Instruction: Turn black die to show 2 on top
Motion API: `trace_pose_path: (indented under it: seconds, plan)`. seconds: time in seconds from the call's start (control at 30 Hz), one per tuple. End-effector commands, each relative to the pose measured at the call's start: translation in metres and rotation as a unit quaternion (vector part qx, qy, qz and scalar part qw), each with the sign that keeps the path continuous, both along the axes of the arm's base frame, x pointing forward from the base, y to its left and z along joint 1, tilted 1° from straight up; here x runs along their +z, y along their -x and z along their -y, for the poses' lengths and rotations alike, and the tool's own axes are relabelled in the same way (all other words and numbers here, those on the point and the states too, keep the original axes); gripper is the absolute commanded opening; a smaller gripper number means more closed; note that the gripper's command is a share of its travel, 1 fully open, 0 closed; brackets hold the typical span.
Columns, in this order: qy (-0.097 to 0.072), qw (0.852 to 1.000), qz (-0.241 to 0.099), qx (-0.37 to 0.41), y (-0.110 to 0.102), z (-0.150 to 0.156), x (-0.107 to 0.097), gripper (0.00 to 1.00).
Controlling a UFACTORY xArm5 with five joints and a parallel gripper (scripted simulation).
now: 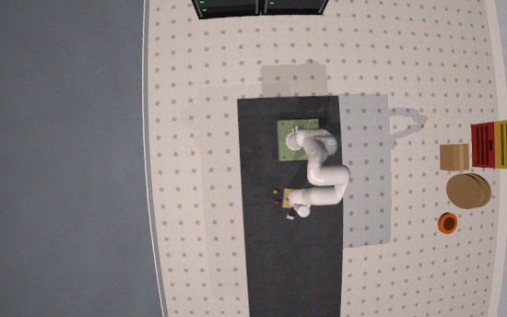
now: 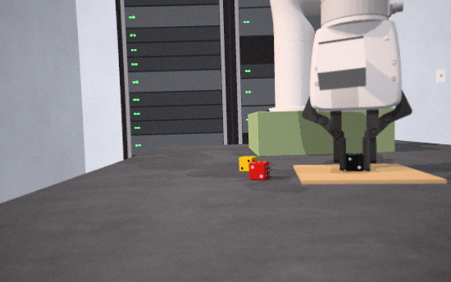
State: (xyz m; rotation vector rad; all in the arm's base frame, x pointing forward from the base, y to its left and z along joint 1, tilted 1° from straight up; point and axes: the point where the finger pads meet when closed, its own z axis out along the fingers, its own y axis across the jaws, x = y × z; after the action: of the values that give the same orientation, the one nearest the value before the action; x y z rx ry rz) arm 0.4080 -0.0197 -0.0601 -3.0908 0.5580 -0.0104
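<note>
The black die (image 2: 354, 161) rests on the tan mat (image 2: 369, 174) on the dark table. My gripper (image 2: 355, 165) points straight down over it, and its two fingers are shut on the die's left and right sides, fingertips at mat level. The die's front face shows white pips. A red die (image 2: 259, 170) and a yellow die (image 2: 247, 163) lie on the table left of the mat, close together but apart from it. In the overhead view the arm hides the black die and most of the mat (image 1: 287, 196); the red die (image 1: 277, 202) and the yellow die (image 1: 275, 191) show as small dots.
The green base block (image 2: 287, 133) of the arm stands behind the mat. Server racks (image 2: 176, 74) stand at the back. On the floor at the right are a cardboard box (image 1: 453, 157), a round brown object (image 1: 467, 191) and an orange ring (image 1: 447, 223).
</note>
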Motion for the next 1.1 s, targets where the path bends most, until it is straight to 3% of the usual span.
trace_pose_path:
  seconds: [0.0, 0.83, 1.07]
  plan:
    - [0.000, 1.000, 0.002, 0.000, -0.001, 0.000, 0.001, 0.15]
    - [0.000, 1.000, 0.002, 0.000, -0.001, 0.000, 0.002, 0.15]
    - [0.000, 1.000, 0.002, 0.000, -0.001, 0.000, 0.034, 0.15]
